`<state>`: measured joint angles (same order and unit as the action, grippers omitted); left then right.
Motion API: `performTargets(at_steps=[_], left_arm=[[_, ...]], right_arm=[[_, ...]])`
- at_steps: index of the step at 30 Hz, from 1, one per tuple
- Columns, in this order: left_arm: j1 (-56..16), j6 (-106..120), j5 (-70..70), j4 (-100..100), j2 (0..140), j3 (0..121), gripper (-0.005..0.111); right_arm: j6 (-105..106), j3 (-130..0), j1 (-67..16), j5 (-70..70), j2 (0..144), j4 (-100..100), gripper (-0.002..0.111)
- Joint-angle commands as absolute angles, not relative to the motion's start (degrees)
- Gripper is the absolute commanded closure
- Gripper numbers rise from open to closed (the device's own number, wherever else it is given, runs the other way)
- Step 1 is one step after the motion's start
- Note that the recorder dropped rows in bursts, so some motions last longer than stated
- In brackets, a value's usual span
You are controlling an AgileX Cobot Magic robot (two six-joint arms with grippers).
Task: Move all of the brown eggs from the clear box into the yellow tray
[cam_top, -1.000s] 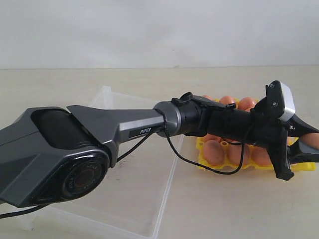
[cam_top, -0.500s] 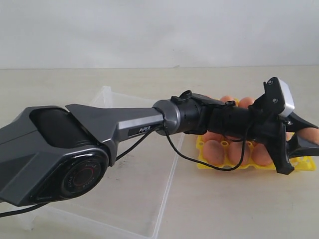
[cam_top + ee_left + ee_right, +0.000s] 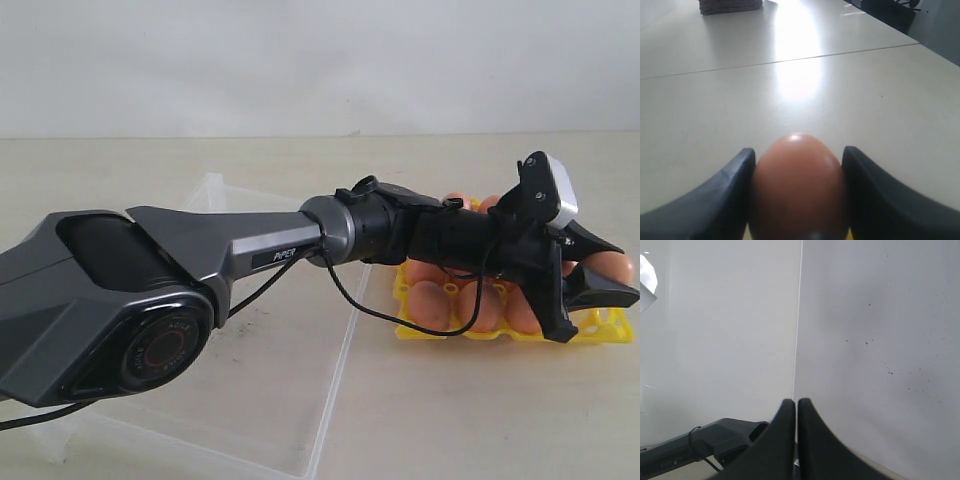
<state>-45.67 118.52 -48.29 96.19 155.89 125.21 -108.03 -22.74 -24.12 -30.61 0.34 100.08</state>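
Left tool (image 3: 625, 276) has dipped a touch, egg (image 3: 610, 268) gripped between its jaws, now low over the tray's (image 3: 612, 332) right end, so the drop looks close. No eggs show in the box (image 3: 290, 370). Right tool (image 3: 796, 412) is pinched closed, empty. Beige matte desk (image 3: 460, 420), plain white wall (image 3: 320, 60) behind.

The box (image 3: 290, 372) lies on the table (image 3: 480, 420), just left of the tray (image 3: 605, 330). Eggs (image 3: 428, 305) sit in the tray. The left gripper (image 3: 618, 270), reaching over the box, holds one egg (image 3: 797, 185) at the tray's right end.
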Motion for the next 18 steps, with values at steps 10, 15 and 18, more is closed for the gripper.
performTargets(at_steps=[10,15,18], left_arm=[[-45.77,117.83,-47.77,93.98,157.58,124.65,0.103],[-45.77,117.83,-48.31,93.98,157.58,124.65,0.103],[-45.77,117.83,-48.45,93.98,157.58,124.65,0.096]], right_arm=[[-107.43,-22.91,-24.02,-30.66,0.0,99.95,0.108],[-107.43,-22.91,-24.02,-30.66,0.0,99.95,0.108],[-107.43,-22.91,-24.02,-30.66,0.0,99.95,0.108]])
